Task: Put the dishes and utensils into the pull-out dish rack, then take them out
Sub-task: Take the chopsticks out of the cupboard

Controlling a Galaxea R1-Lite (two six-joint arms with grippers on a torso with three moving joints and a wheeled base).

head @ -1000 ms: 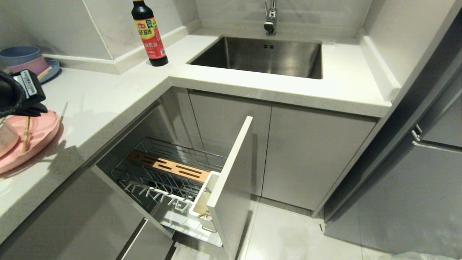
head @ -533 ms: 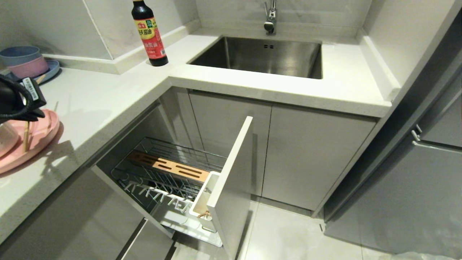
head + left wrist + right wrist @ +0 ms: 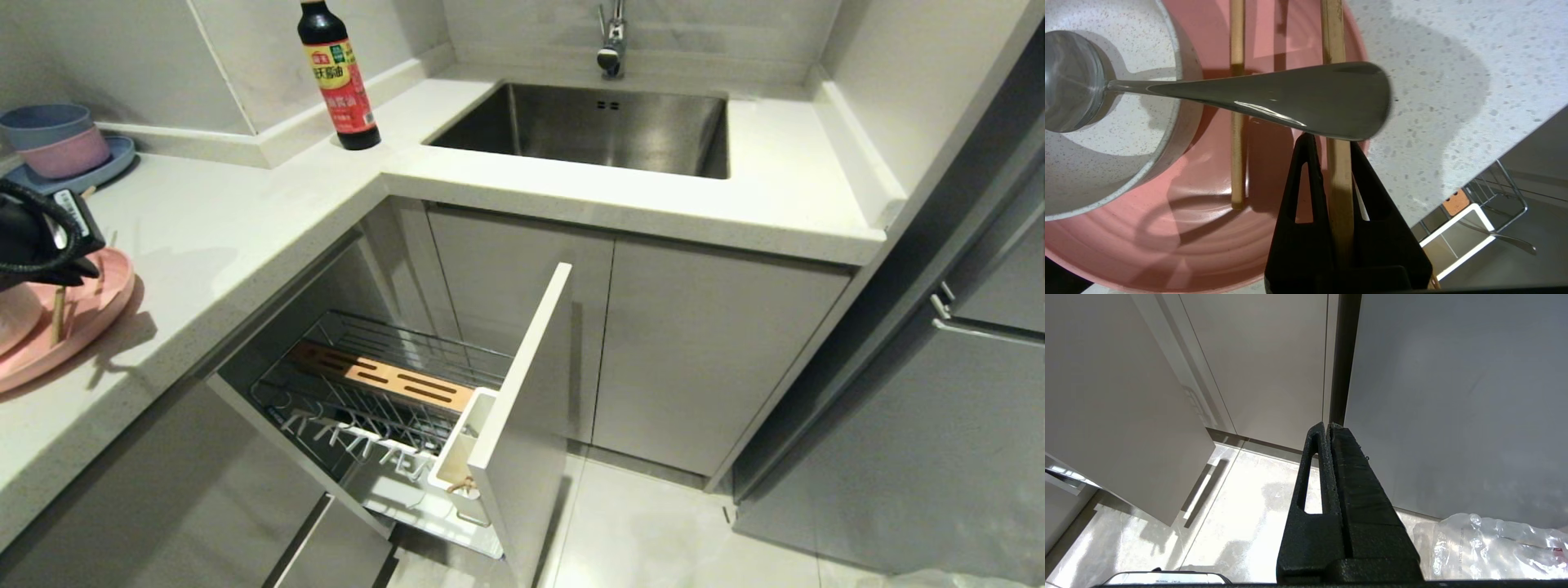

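Observation:
The pale-pink plate (image 3: 94, 306) (image 3: 1208, 228) lies at the counter's left end and carries the cream bowl (image 3: 1106, 163). The silver spoon (image 3: 1274, 98) rests in that bowl, its handle reaching out over the plate. My left gripper (image 3: 45, 245) (image 3: 1333, 143) hovers over the plate, shut on one wooden chopstick (image 3: 1340, 183). The other chopstick (image 3: 1237, 122) lies flat on the plate. The pull-out dish rack (image 3: 384, 384) stands open below the counter with its white utensil cup (image 3: 457, 453). My right gripper (image 3: 1329, 426) hangs shut and empty beside the cabinets.
A soy sauce bottle (image 3: 339, 73) stands at the counter's corner beside the sink (image 3: 588, 126) and faucet (image 3: 611, 41). Stacked blue and pink bowls (image 3: 53, 139) sit on a blue plate at the back left. The rack's grey front panel (image 3: 522, 425) juts into the floor space.
My left gripper has shifted a little to the left and lower over the pink plate, keeping the chopstick in its grip. The right arm has not moved.

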